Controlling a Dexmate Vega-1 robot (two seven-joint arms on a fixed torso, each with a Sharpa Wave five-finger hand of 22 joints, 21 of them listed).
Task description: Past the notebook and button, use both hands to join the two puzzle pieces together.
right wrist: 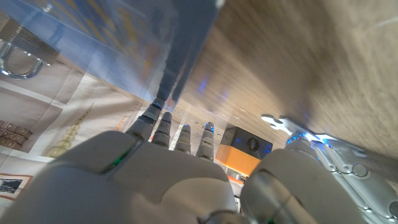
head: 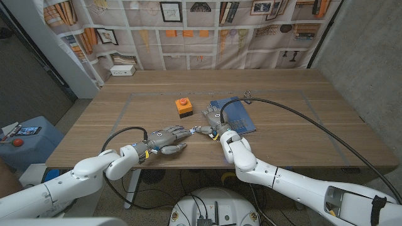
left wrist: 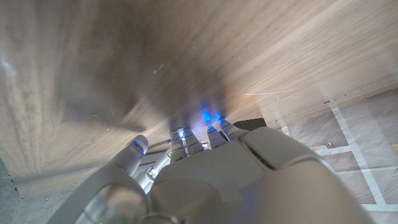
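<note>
Puzzle pieces: 2 pale pieces (head: 202, 130) on the tabletop (head: 282, 94), between the fingertips of both robot hands; too small to tell whether joined.
Left robot hand (head: 164, 139): fingers stretched toward the pieces; grip open.
Right robot hand (head: 213, 119): over the blue notebook (head: 242, 114) edge; grip open.
Button (head: 183, 107): orange box, just behind the pieces.

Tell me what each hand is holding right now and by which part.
Neither hand is holding anything. The left hand and right hand meet at a small pale piece, but both are open.
</note>
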